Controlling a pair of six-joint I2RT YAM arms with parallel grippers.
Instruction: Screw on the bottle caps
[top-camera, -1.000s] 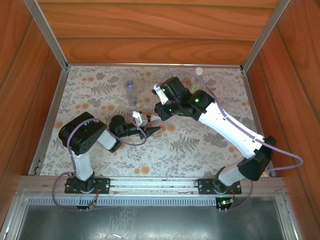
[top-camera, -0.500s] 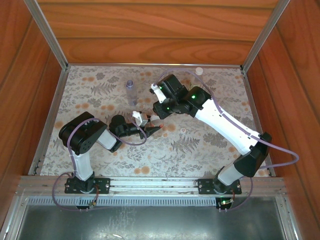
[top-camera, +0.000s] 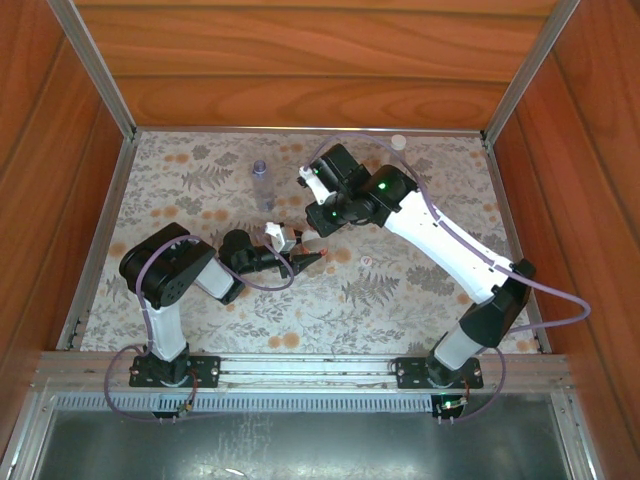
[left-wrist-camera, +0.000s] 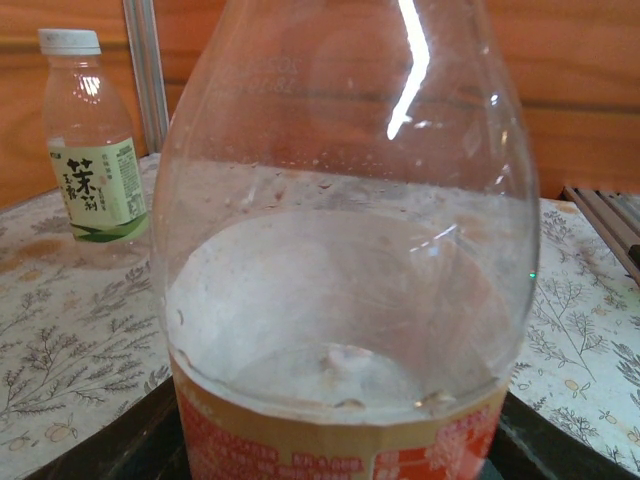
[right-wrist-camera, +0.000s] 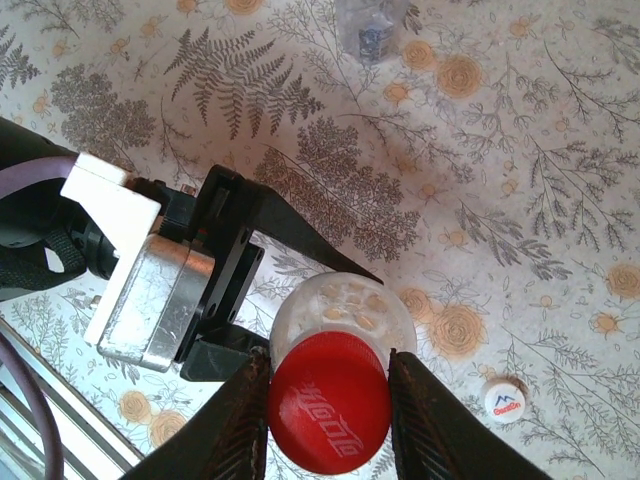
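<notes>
Under the right wrist camera: the right gripper (right-wrist-camera: 328, 405) is narrowed onto the red cap (right-wrist-camera: 328, 390), one finger pressed to each side. The cap sits over the top of the red-labelled bottle (right-wrist-camera: 345, 305); whether it is seated on the neck I cannot tell. The left gripper (right-wrist-camera: 322, 318) reaches in from the left, its black fingers closed partway around the bottle's body. A small white cap (right-wrist-camera: 503, 401) with a blue mark lies on the fern-print table (right-wrist-camera: 520, 180), right of the right gripper and apart from it. The bluish bottle (right-wrist-camera: 370, 25) shows at the top edge.

Left wrist camera: the red-labelled bottle stands upright and very close, with its clear shoulder above and its red-and-white label below. Dark fingers (left-wrist-camera: 545, 445) hug it at the lower corners. Far left, the yellow-green labelled bottle (left-wrist-camera: 90, 150) stands upright with a white cap (left-wrist-camera: 68, 41) on it.

Top camera: both grippers meet near the table's middle. The bluish bottle stands behind them to the left. The yellow-green labelled bottle stands at the back edge, near the right corner post. The small white cap lies just right of the grippers.
</notes>
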